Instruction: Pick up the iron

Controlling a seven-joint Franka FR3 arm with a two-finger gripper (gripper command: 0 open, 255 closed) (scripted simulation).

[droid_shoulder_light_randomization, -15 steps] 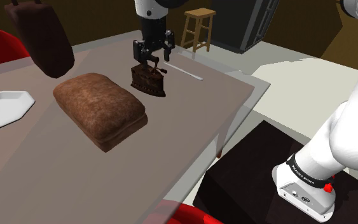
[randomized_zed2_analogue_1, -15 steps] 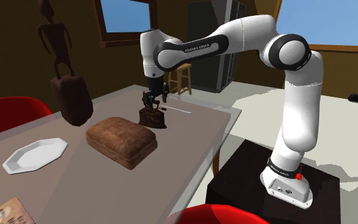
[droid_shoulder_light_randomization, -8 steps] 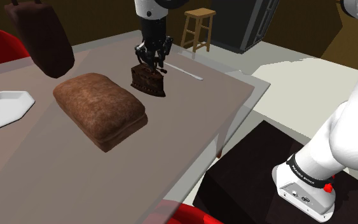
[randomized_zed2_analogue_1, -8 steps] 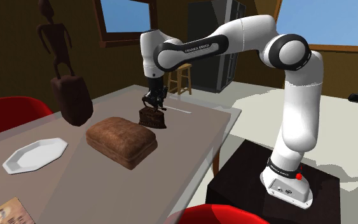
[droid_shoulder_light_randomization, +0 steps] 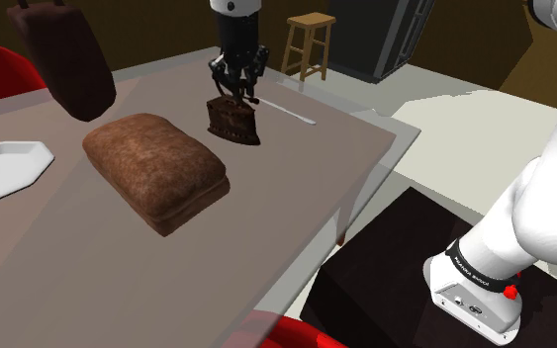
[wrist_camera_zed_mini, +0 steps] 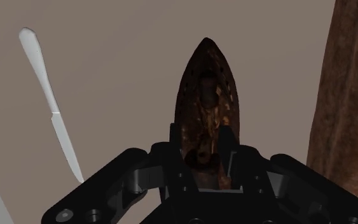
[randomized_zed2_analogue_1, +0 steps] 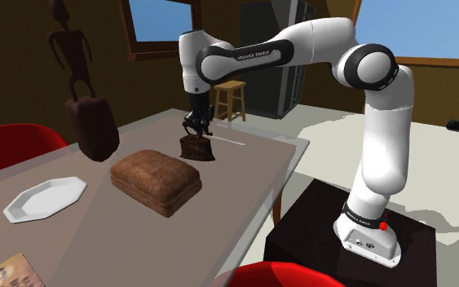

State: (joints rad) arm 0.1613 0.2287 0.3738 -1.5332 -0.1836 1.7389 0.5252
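The pincer (droid_shoulder_light_randomization: pixel 234 89) is clamping narrowly on the handle of the iron (droid_shoulder_light_randomization: pixel 233 124). The iron is sitting straight beneath it near the tabletop's (droid_shoulder_light_randomization: pixel 296 188) far edge, between the knife (droid_shoulder_light_randomization: pixel 291 112) and the loaf (droid_shoulder_light_randomization: pixel 157 168), its long axis lying crosswise to the squeeze.

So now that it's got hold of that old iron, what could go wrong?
1. The gripper clasps the iron only by its thin handle, so the heavy-looking body might tilt or slip out as it rises.
2. The brown loaf lies close beside the iron, and a knife lies on its other side; a swinging iron could knock either.
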